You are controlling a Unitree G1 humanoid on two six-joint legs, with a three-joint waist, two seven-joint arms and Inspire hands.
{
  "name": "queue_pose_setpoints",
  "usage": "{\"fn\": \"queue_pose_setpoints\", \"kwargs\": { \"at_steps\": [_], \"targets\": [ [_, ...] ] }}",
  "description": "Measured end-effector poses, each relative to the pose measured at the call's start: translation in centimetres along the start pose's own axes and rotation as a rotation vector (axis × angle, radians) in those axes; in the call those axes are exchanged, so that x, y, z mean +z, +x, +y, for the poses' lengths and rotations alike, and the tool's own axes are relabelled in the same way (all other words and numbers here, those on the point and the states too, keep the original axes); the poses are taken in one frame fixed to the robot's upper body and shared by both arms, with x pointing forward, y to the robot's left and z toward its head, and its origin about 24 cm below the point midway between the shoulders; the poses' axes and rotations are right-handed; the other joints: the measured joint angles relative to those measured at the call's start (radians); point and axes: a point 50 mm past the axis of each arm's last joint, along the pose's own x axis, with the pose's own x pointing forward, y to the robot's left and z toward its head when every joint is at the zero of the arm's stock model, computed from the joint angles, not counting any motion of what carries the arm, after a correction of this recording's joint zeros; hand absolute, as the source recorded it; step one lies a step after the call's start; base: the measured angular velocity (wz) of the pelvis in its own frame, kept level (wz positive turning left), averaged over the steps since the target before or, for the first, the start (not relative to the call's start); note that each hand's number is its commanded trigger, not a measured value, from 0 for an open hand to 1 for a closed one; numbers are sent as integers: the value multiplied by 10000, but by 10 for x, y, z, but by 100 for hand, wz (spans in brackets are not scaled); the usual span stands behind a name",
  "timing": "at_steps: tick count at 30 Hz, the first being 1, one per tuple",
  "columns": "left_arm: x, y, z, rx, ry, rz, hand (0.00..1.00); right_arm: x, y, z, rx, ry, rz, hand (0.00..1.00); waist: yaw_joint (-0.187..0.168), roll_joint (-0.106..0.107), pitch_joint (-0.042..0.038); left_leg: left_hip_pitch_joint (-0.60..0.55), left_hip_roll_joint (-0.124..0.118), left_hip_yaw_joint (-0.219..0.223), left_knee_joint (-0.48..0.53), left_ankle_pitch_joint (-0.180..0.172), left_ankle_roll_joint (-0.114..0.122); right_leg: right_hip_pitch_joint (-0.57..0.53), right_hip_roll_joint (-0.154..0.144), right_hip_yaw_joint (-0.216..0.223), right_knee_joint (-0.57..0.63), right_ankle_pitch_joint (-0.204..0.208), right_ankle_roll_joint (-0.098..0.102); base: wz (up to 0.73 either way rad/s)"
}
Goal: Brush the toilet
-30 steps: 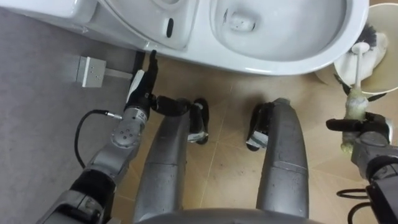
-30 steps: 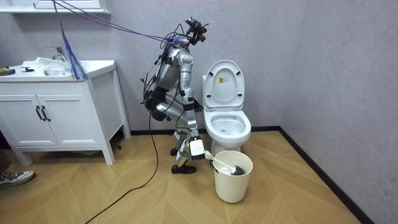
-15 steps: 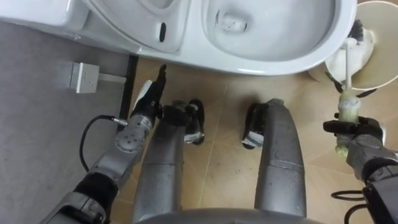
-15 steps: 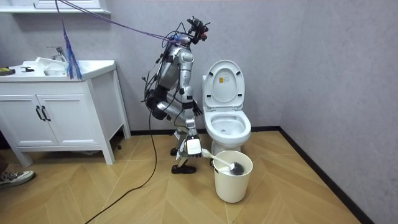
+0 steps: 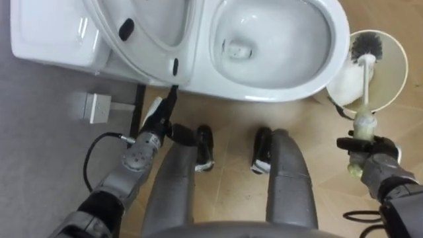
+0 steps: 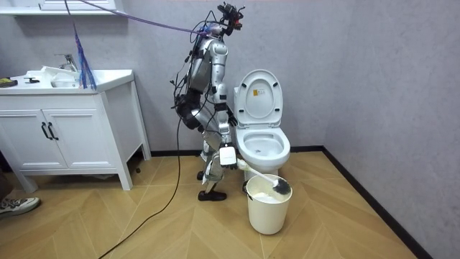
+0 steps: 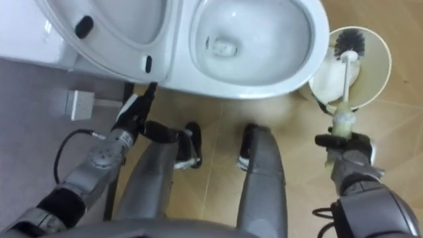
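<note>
The white toilet (image 5: 336, 46) has its lid raised and its bowl open below me. A cream bucket (image 5: 400, 79) stands on the floor to the right of the bowl. My right hand (image 5: 372, 160) is shut on the pale grip of the toilet brush (image 5: 365, 79). The brush's white shaft slants up over the bucket, and its dark bristle head (image 5: 367, 45) sits inside the bucket's mouth. My left hand (image 5: 157, 120) is open, with straight fingers pointing at the toilet's base. In the room view I stand beside the toilet (image 6: 262, 140), at the room view's left of it, with the bucket (image 6: 268, 208) in front.
A small white box (image 5: 97, 106) sits on the grey wall by the toilet's left side. Something white (image 5: 344, 80) lies inside the bucket. A white vanity cabinet (image 6: 65, 137) with a sink stands at the room view's left. A person's shoe (image 6: 16, 205) shows at the floor's left edge.
I have straightened up beside the toilet, so the eye view has risen and takes in more of the toilet. The brush head has lifted from deep in the bucket to its rim.
</note>
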Motion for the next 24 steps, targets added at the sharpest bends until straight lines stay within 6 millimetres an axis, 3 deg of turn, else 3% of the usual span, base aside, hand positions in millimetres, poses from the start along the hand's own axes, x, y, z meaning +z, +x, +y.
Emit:
{"fn": "queue_pose_setpoints", "kwargs": {
  "at_steps": [4,9,14,19,24],
  "targets": [
    [-13,-5,1,30,-24,393,0,-16,-2,-1,-12,-22,334,100,-20,-123,-46,1227,-8,-6,-702,17,23,1320,88,-100,-952,108,132,-4],
    [-37,-14,11,252,524,1246,0,-17,-3,1,-134,-258,195,100,-28,-318,-150,2602,-11,-8,-1734,139,73,2815,210,-255,-2192,346,300,0],
    [-72,-36,13,461,367,2423,0,-17,-8,9,-247,-1655,-824,100,-12,-374,-267,4183,-52,-132,-2630,171,108,4598,284,-475,-3306,524,491,6],
    [-85,-56,13,381,201,2623,0,-24,-18,17,45,-3538,-2127,100,39,-392,-331,5125,-53,-330,-3264,244,100,5804,430,-724,-4346,801,566,10],
    [-97,-77,12,243,85,2846,0,-38,-27,24,422,-5921,-3143,100,21,-581,-484,6334,-168,-418,-4166,451,75,6996,458,-830,-5176,942,623,5]
  ]
}}
